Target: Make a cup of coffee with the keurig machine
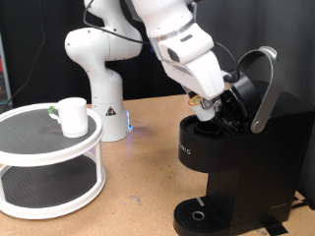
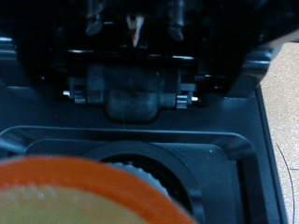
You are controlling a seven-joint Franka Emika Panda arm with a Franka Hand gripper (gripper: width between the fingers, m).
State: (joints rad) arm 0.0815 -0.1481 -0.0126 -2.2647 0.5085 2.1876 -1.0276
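On the brown surface (image 1: pixel 148 167) against a dark backdrop, we see the keurig machine (image 1: pixel 236 157) at the exterior view's right, its lid raised. Our arm bends down from the top, the claw (image 1: pixel 207 106) at the open pod chamber; its fingers are closed on a pod. The cup (image 1: pixel 71 115) sits on a white tiered stand (image 1: pixel 49 162), well apart at the left.

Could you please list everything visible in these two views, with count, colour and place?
keurig machine: one, matte black, lid raised, at the exterior view's right.
cup: one, white, on the stand's top tier.
tiered stand: one, white, two levels, at the exterior view's left.
pod: one, orange rim and pale top, blurred, close to the wrist camera above the machine's chamber.
table: one, tan.
gripper: one, at the open brew chamber.
robot arm: one, white.
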